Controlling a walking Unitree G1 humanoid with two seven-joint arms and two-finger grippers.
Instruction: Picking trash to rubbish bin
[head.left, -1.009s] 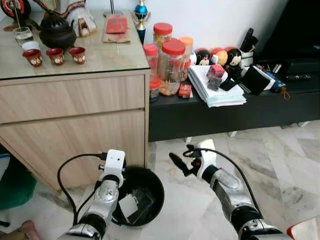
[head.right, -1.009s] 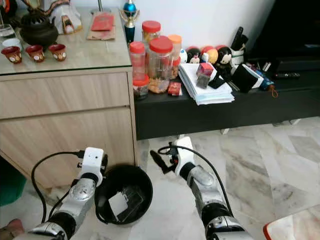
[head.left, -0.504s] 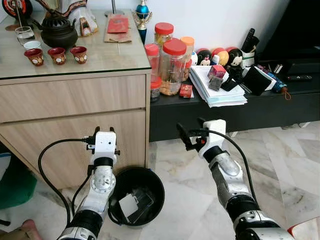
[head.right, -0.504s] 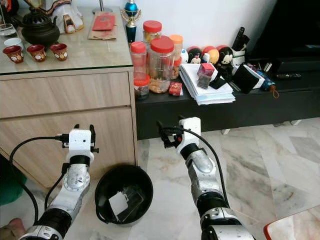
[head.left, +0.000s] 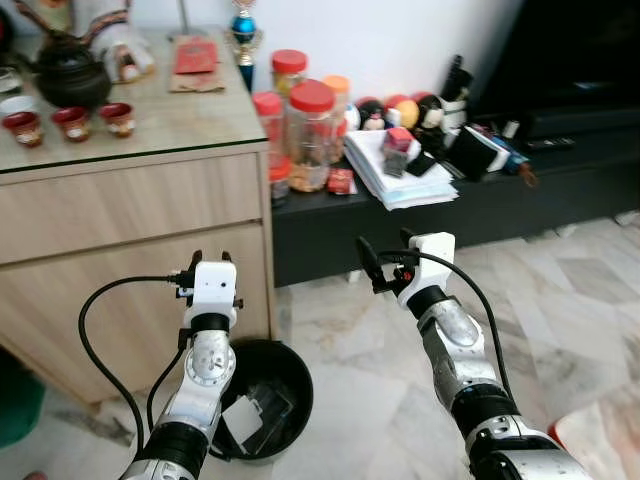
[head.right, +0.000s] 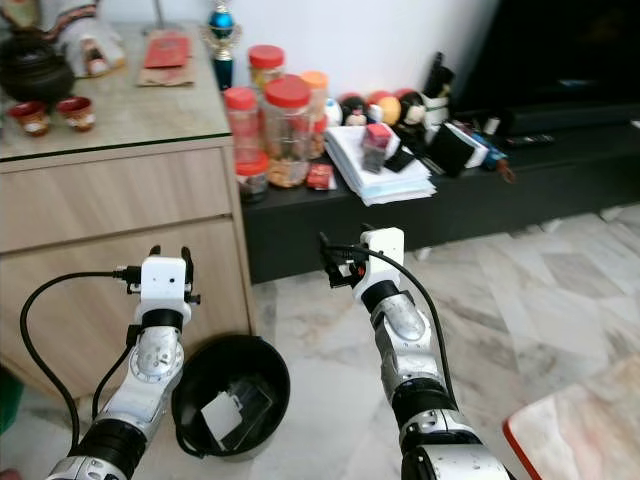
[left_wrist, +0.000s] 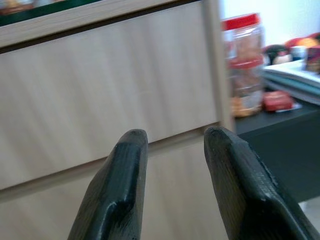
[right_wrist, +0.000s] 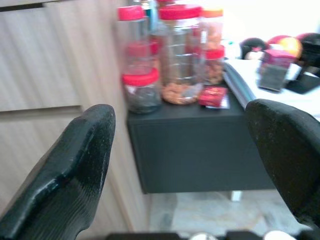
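A black round rubbish bin (head.left: 287, 366) stands on the marble floor by the wooden cabinet. Inside it lie a white paper scrap (head.left: 232, 416) and a clear plastic piece (head.left: 266, 404). My left gripper (head.left: 210, 257) is raised above the bin's left rim, facing the cabinet's drawer fronts; its fingers (left_wrist: 125, 165) stand slightly apart with nothing between them. To the bin's right, my right gripper (head.left: 385, 250) is held up in front of the low black bench, open wide and empty (right_wrist: 182, 112).
The wooden cabinet (head.left: 120, 200) has a glass top with a tea set. The low black bench (head.left: 450, 215) carries red-lidded jars (head.left: 310, 130), stacked papers (head.left: 400, 178) and small toys. Open marble floor (head.left: 560, 330) lies to the right.
Both arms have risen from beside the bin to chest height, both grippers empty. The camera has swung right, so the whole scene has shifted left.
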